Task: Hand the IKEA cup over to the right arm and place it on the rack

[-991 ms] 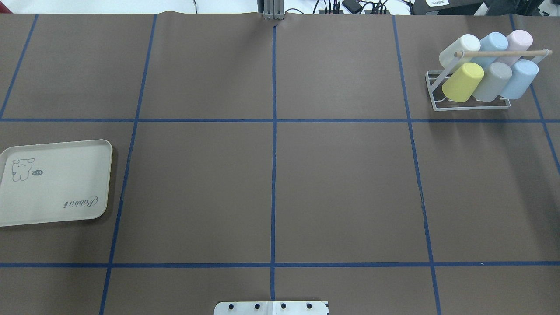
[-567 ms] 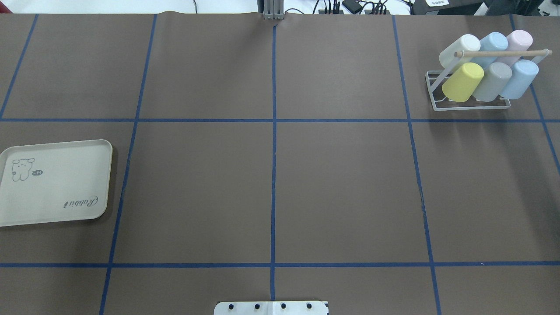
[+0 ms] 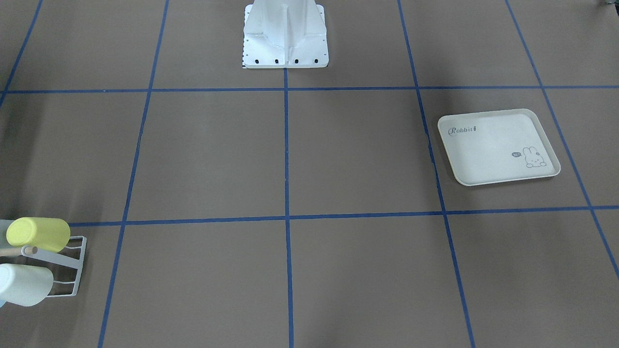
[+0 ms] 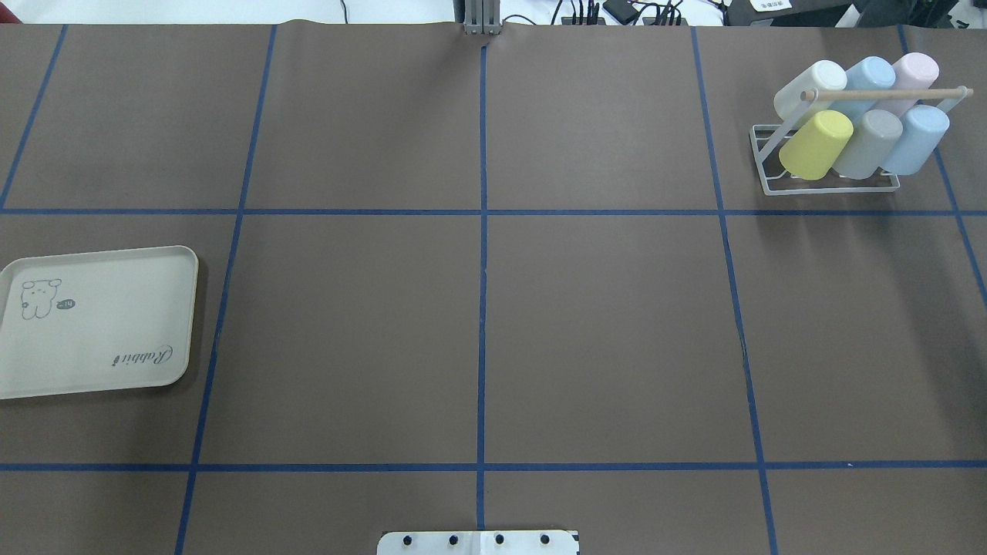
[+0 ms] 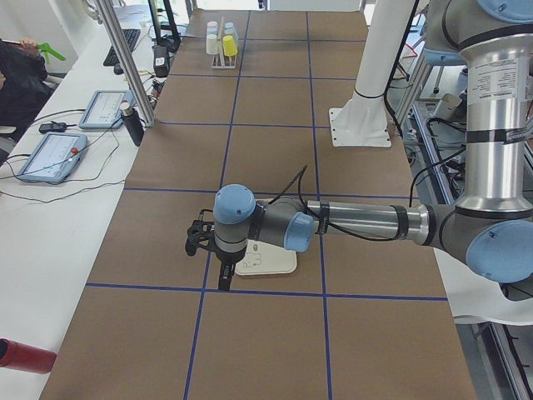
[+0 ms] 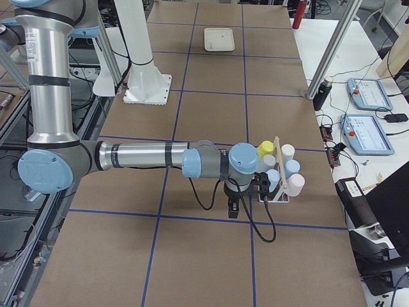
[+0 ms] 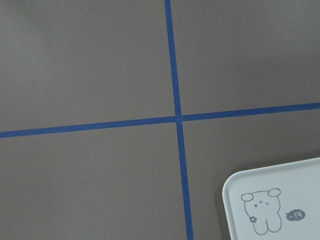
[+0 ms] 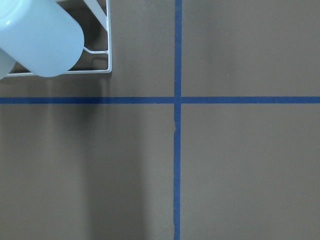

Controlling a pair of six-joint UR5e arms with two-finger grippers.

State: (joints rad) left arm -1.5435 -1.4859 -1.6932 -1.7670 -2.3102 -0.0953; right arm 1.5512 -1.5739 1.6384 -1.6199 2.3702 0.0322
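Observation:
Several pastel IKEA cups hang on the white wire rack (image 4: 759, 166) with its wooden dowel at the table's far right: yellow (image 4: 816, 144), grey (image 4: 867, 143), blue (image 4: 916, 139), cream (image 4: 810, 89), light blue (image 4: 867, 75), pink (image 4: 916, 73). The right wrist view catches a rack corner (image 8: 108, 50) and a pale cup (image 8: 42, 37). My right gripper (image 6: 233, 210) hovers just beside the rack (image 6: 276, 198). My left gripper (image 5: 223, 279) hangs beside the cream tray. Both show only in side views, so I cannot tell whether they are open or shut.
A cream rabbit tray (image 4: 92, 324) lies at the table's left edge, its corner (image 7: 280, 200) in the left wrist view. The robot's white base (image 3: 285, 53) stands at the middle of the near edge. Blue tape lines grid the brown table.

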